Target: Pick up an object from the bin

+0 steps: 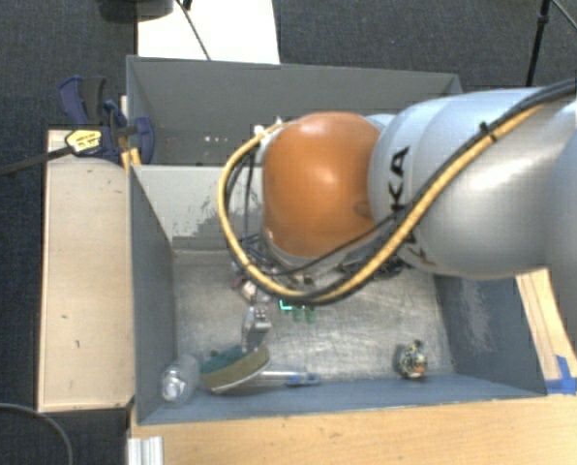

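So far, nothing is seen lifted out of the bin (153, 289), so the task is judged to be near its start, with the grab and the lift left to be done. From the camera view, the arm (501, 192) is seen reaching in from the right, and its orange cover (313, 177) is hung over the middle of the bin, with cables (232, 211) looped around it. The gripper (257, 325) is pointed down under the cover, just above a dark green thing (232, 364) with a pale edge. That thing is laid flat on the bin floor, near the lower left corner. Whether it is touched by the gripper cannot be told. Whether the gripper is open or closed cannot be told either, and nothing is seen held in it. Only a few things are kept in the bin. A clear plastic thing (176, 383) is laid just beside the green one, right in the corner. A thin pen-like stick (290, 380) is laid along the lower wall, touching the green thing or very close to it. A small shiny round thing (411, 359) is set well apart, toward the lower right.
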Controlling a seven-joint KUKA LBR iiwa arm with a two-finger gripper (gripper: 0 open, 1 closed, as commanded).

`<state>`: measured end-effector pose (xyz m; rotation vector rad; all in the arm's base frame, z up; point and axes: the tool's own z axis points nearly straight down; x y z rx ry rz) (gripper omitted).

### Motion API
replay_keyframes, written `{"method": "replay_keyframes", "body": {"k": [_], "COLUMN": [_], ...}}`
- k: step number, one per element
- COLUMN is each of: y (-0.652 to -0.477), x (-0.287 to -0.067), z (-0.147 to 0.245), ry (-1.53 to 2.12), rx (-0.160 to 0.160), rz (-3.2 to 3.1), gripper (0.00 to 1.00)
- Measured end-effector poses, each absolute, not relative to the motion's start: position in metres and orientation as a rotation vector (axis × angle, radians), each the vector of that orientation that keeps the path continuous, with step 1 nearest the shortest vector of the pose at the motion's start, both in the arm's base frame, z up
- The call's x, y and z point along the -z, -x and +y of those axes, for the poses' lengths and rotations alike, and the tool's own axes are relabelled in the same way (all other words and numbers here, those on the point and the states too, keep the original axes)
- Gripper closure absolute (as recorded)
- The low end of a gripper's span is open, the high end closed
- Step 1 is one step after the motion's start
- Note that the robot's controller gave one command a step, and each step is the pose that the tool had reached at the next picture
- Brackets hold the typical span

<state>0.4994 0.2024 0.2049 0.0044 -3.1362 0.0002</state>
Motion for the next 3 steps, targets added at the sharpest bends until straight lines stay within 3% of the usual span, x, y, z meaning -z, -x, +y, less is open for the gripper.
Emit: {"method": "replay_keyframes", "body": {"k": [1,2,3], "y": [-0.534,-0.499,-0.491], "x": [-0.152,-0.105,-0.08], "z": [0.257,0.193,0.192], "ry": [-0.093,-0.066,-0.423], "rx": [0.005,0.002,0.021], "rz": [-3.143,-3.144,-3.138], "gripper": [0.0,0.0,0.0]}}
